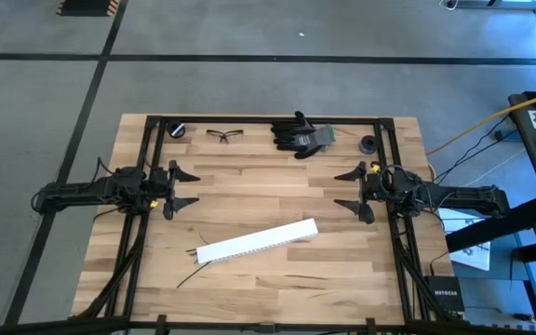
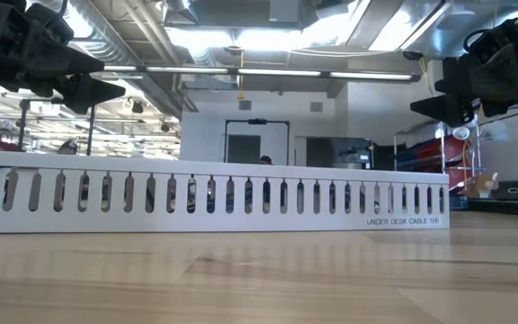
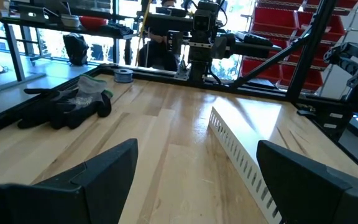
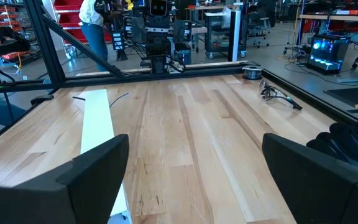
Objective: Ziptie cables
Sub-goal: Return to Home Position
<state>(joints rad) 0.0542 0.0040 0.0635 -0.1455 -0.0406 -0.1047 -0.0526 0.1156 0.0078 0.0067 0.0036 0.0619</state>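
One thin dark cable (image 1: 190,275) lies on the wooden table at the left end of the white slotted rail (image 1: 259,241); in the right wrist view the cable (image 4: 119,96) shows beside the rail's far end (image 4: 96,102). Other cables show along the arms. The rail lies slantwise in the table's near half and fills the low view (image 2: 214,193). My left gripper (image 1: 194,188) (image 3: 197,144) hovers open at the table's left side, pointing level toward the middle. My right gripper (image 1: 339,191) (image 4: 196,138) hovers open at the right side, facing it. Both are well apart from the cable and the rail.
Black and grey gloves (image 1: 301,135) (image 3: 67,102) lie at the far edge, with safety glasses (image 1: 223,136) (image 4: 278,96) to their left. Small dark rolls sit at the far left (image 1: 177,129) and far right (image 1: 368,144). Black frame rails (image 1: 147,233) run along both sides. Bare wood lies between the grippers.
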